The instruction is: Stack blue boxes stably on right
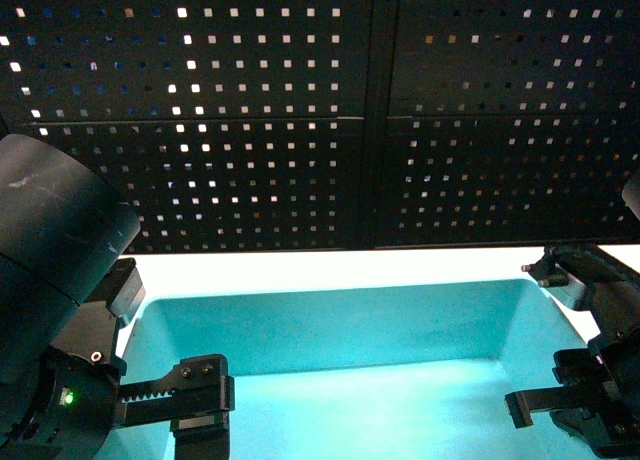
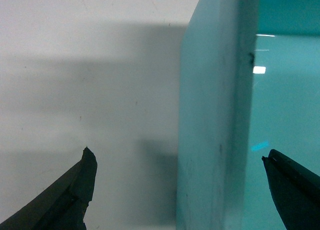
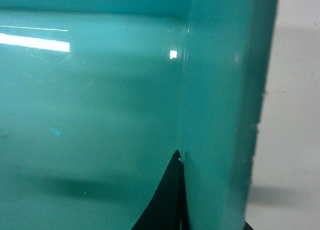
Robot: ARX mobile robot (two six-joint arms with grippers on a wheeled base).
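Note:
One light turquoise blue box (image 1: 330, 330) fills the lower head view, and I look into it from above. My left gripper (image 1: 200, 405) is at its left wall and my right gripper (image 1: 527, 405) at its right wall. In the left wrist view the left gripper (image 2: 182, 170) is open and straddles the box wall (image 2: 215, 115), one finger outside over the table and one inside, neither touching. In the right wrist view the right gripper (image 3: 212, 190) is shut on the box's right wall (image 3: 225, 90). Its inner finger (image 3: 167, 200) lies flat against the wall, and the outer finger barely shows.
A black perforated panel (image 1: 300, 110) stands upright just behind the box. The white tabletop (image 2: 75, 65) shows left of the box, as a strip (image 1: 300, 268) behind it, and to its right (image 3: 295, 115).

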